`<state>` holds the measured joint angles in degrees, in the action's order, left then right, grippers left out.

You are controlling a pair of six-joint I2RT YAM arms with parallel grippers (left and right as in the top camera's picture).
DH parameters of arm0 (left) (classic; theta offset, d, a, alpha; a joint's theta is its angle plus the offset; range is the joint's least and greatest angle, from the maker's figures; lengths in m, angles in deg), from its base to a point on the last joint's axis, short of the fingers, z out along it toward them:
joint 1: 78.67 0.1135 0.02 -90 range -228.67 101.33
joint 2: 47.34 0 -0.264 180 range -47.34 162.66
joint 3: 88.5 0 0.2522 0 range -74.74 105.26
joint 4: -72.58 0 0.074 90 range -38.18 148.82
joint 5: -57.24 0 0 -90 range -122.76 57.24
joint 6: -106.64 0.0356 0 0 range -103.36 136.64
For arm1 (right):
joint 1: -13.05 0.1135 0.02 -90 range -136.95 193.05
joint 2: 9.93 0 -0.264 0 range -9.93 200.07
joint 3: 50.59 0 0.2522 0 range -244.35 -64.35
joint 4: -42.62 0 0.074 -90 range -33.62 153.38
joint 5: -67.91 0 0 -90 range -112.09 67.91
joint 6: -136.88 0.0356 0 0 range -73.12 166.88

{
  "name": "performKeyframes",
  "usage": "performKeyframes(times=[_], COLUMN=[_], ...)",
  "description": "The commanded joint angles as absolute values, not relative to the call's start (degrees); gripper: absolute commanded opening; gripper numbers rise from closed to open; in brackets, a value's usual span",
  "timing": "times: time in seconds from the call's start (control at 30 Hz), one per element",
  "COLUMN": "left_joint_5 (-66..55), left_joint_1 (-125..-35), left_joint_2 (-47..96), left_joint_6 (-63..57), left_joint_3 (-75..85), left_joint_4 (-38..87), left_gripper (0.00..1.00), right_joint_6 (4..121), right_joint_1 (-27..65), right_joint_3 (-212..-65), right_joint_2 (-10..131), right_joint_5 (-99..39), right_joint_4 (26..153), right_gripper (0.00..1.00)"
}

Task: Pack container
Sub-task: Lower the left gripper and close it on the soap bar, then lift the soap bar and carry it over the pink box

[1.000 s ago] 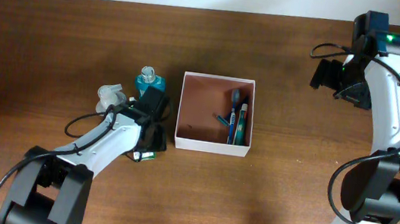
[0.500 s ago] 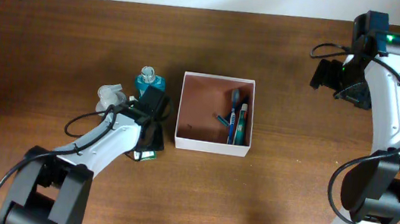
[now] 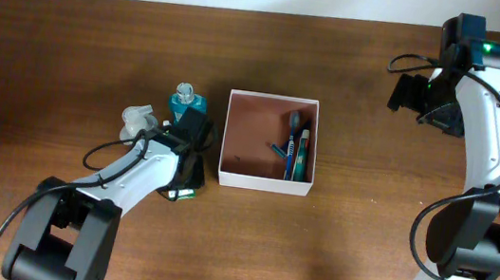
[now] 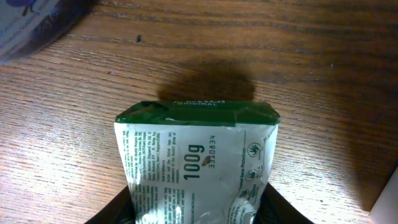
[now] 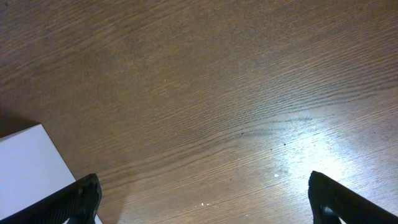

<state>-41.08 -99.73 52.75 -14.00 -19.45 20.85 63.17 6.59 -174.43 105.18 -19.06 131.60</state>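
Note:
The container [image 3: 232,133], a square white-walled box with a pinkish-brown inside, sits mid-table and holds toothbrushes and a tube [image 3: 297,146]. Its white corner shows in the right wrist view [image 5: 28,168]. My left gripper [image 3: 182,184] is just left of the container, shut on a green and white packet [image 4: 196,165] marked 100g, held close over the wood. The packet's green end peeks out below the gripper in the overhead view [image 3: 186,194]. My right gripper [image 5: 205,199] is open and empty above bare table at the far right.
A teal bottle [image 3: 185,101] and a whitish bottle [image 3: 137,121] stand left of the container, beside my left arm. A bluish object [image 4: 37,25] shows at the top left of the left wrist view.

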Motion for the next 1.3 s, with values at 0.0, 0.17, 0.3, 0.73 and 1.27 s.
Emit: performKeyframes(times=[0.0,0.17,0.3,0.73,1.27], left_joint_5=[-38.5,-36.6,-36.6,-36.6,-33.2], left_joint_1=[-99.8,-99.8,-99.8,-99.8,-99.8], left_joint_2=[54.4,52.6,49.2,32.1,32.9], left_joint_6=[-13.7,-13.7,-13.6,-13.4,-7.8], left_joint_3=[-20.3,-18.6,-16.0,-12.8,8.7], left_joint_4=[20.5,16.5,12.1,10.8,12.6], left_gripper=[0.19,0.18,0.18,0.18,0.09], right_joint_6=[63.2,63.2,63.2,63.2,63.2], right_joint_1=[6.6,6.6,6.6,6.6,6.6], right_joint_3=[-175.0,-175.0,-175.0,-175.0,-175.0], right_joint_2=[104.3,104.3,104.3,104.3,104.3], right_joint_5=[-18.4,-18.4,-18.4,-18.4,-18.4], right_joint_4=[131.6,131.6,131.6,131.6,131.6], right_gripper=[0.98,0.98,0.98,0.98,0.98])
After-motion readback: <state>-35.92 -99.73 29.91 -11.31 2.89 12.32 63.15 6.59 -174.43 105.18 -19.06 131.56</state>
